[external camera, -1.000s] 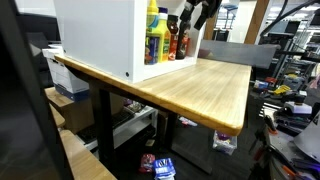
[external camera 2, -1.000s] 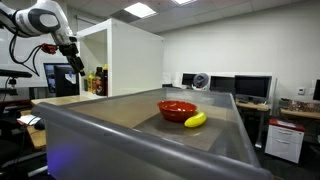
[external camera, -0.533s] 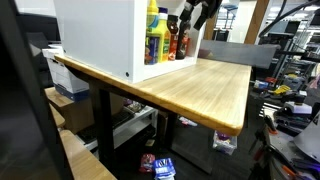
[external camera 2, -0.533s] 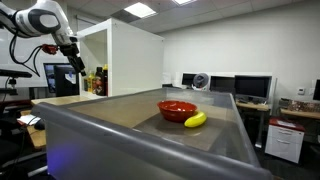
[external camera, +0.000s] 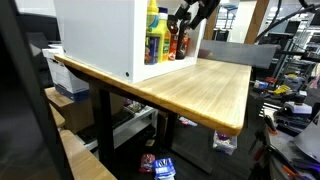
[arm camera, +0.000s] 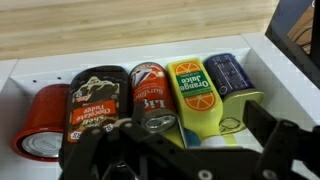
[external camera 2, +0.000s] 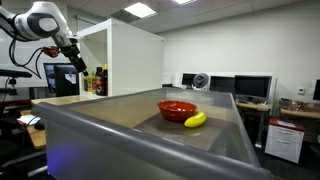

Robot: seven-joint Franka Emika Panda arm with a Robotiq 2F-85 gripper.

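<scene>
Two fingers of the gripper (arm camera: 178, 158) stand spread wide and empty, near a glossy-labelled round tin can (arm camera: 150, 92) wedged between a dark jar (arm camera: 95, 100) and a yellow plastic orange-juice bottle (arm camera: 195, 90) in a smooth white cabinet (external camera: 100, 35). Seemingly an approach; grasping calls for centring the jaws around the can without nudging neighbours.

Three cans (arm camera: 150, 90), one dark jar (arm camera: 95, 105), one orange juice bottle (arm camera: 196, 92), one red bowl (external camera 2: 177, 108), one banana (external camera 2: 195, 120).
</scene>
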